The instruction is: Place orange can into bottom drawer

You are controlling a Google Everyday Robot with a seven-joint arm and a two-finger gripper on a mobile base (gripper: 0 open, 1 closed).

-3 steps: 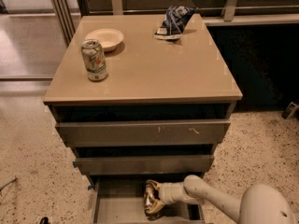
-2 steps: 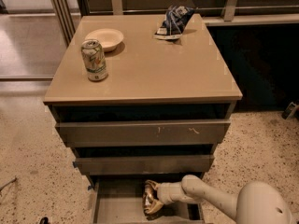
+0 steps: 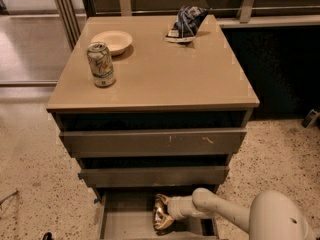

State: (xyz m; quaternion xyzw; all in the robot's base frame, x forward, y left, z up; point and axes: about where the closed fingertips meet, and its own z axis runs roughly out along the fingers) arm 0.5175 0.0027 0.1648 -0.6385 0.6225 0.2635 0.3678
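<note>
- At the bottom centre of the frame, pulled open beneath the other two: bottom drawer (image 3: pixel 125 219), plain grey inside.
- Inside that drawer, towards its right half: orange can (image 3: pixel 160 223), tilted rather than upright (shiny, brown-orange surface catching the light).
- Clamped around the can, fingers closed on its sides: gripper (image 3: pixel 162 215), low inside the drawer opening.
- Reaching in from the lower right corner: pale arm (image 3: pixel 225 214), running leftward to the gripper.
- Just above the open drawer: middle drawer (image 3: pixel 155 176), slightly out; above that, top drawer (image 3: pixel 152 142), also slightly out, with small scuffs on its front.
- Across the middle of the frame: tan cabinet top (image 3: pixel 170 79).
- On the left part of the top, standing upright: pale green-and-white can (image 3: pixel 101 64).
- Just behind it, towards the upper left: shallow cream bowl (image 3: pixel 112 40).
- At the upper centre, near the back edge: crumpled dark-blue snack bag (image 3: pixel 186 23), well apart from the bowl and the pale can.
- Along both sides, low down: speckled floor (image 3: pixel 35 184).
</note>
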